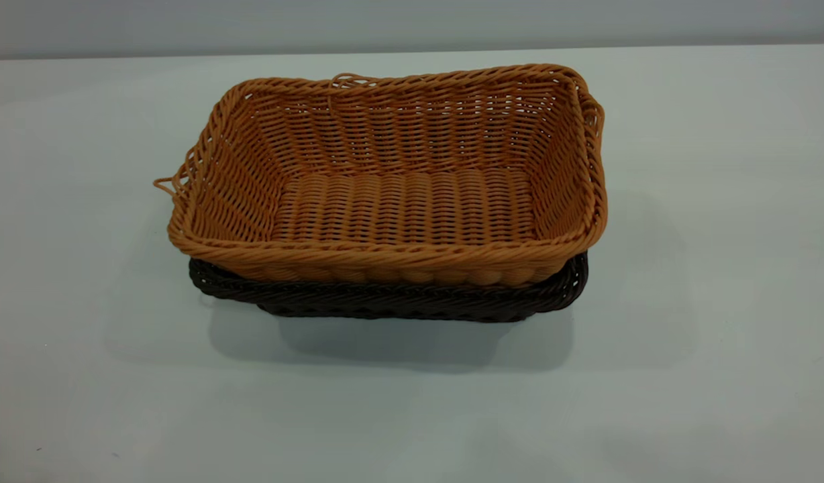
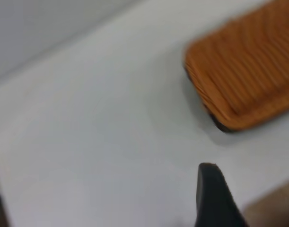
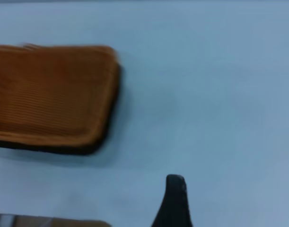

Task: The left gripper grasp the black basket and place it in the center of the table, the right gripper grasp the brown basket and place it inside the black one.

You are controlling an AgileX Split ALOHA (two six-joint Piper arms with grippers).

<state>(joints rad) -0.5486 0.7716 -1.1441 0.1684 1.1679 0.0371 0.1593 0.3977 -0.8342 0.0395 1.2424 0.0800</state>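
Observation:
The brown basket (image 1: pixel 405 208) sits nested inside the black basket (image 1: pixel 385 298) at the middle of the table (image 1: pixel 721 349). Only the black basket's rim and lower front show beneath it. Neither arm appears in the exterior view. In the left wrist view my left gripper (image 2: pixel 213 194) is a dark tip over bare table, well away from the brown basket (image 2: pixel 248 71). In the right wrist view my right gripper (image 3: pixel 175 201) is likewise over bare table, apart from the brown basket (image 3: pixel 49 94), with the black basket's edge (image 3: pixel 64 149) under it.
The white tabletop surrounds the stacked baskets on every side. A grey wall (image 1: pixel 412 23) rises behind the table's far edge. A brownish strip (image 2: pixel 276 208) shows beyond the table edge in the left wrist view.

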